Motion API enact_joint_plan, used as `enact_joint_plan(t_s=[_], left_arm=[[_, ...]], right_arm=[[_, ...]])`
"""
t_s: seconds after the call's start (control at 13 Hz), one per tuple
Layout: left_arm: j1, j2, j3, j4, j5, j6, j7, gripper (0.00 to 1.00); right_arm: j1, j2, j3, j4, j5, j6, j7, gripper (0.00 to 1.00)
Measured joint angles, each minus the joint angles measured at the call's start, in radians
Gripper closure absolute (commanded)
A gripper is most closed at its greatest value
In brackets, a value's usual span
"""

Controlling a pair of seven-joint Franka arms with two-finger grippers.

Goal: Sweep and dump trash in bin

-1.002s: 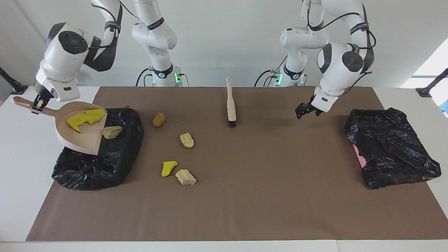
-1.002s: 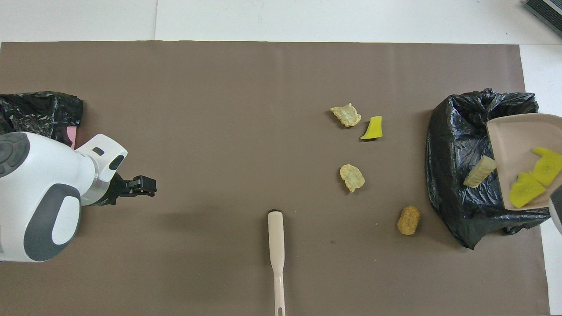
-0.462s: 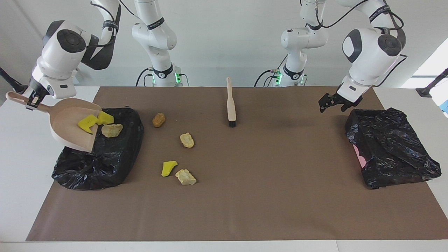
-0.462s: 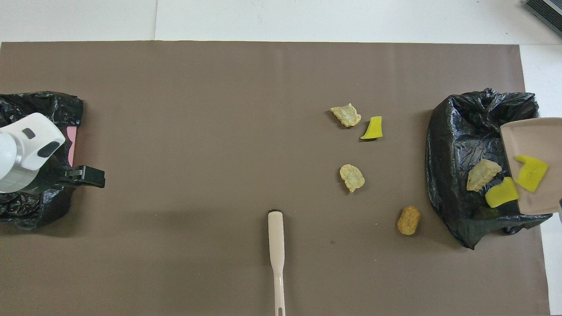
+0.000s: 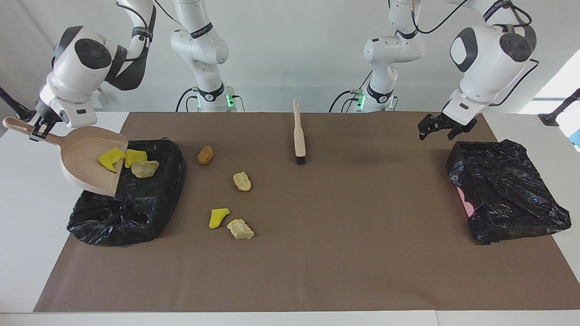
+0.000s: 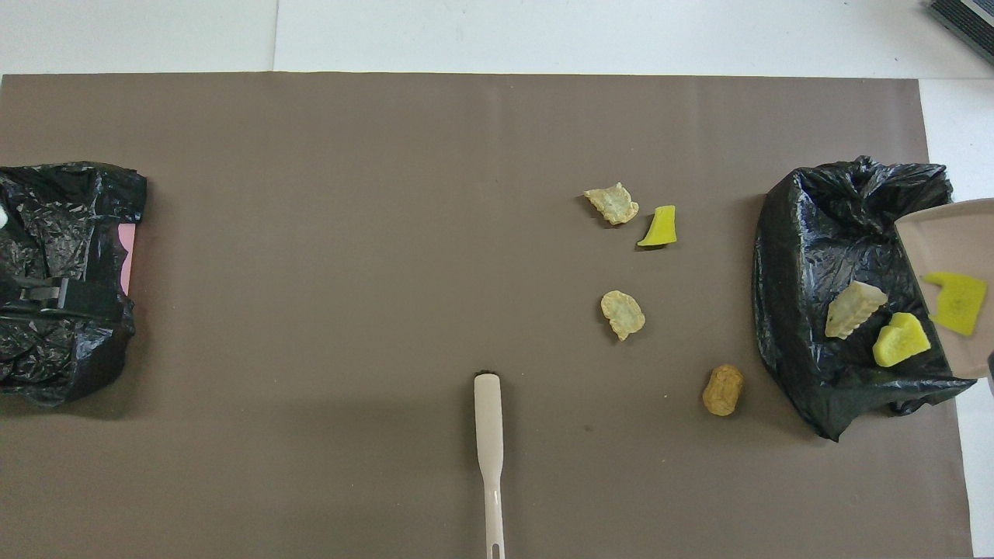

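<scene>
I work in a robotics lab. My two white arms are bolted at one edge of a white tabletop with cables trailing and green lights glowing at their bases. A plain brown mat covers the tabletop, bare pale walls stand around, and foam lumps serve as staged trash.

Materials and finishes on the table

A matt, smooth brown mat is laid out; beside its brush of smooth pale plastic, spongy yellow foam and crumbly beige chunks are seen. Crinkled glossy black plastic film forms the bin bag, over which a smooth matt beige plastic dustpan is held.
</scene>
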Motion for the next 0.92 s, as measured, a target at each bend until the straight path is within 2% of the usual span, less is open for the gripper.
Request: enact_joint_plan(t_s=[0.15, 0.69, 0.92], left_arm=[[0.000, -0.001, -0.003, 0.035, 0.000, -0.018, 0.000, 0.00], [0.000, 0.002, -0.001, 0.036, 0.000, -0.021, 0.000, 0.00], [0.000, 0.002, -0.002, 0.034, 0.000, -0.027, 0.000, 0.00]], right_arm=[[0.001, 0.000, 0.000, 0.002, -0.018, 0.006, -0.020, 1.00], [0.019, -0.001, 0.002, 0.010, -0.052, 0.009, -0.020, 1.00], [0.019, -0.005, 0.002, 0.031, 0.010, 0.001, -0.020, 1.00]])
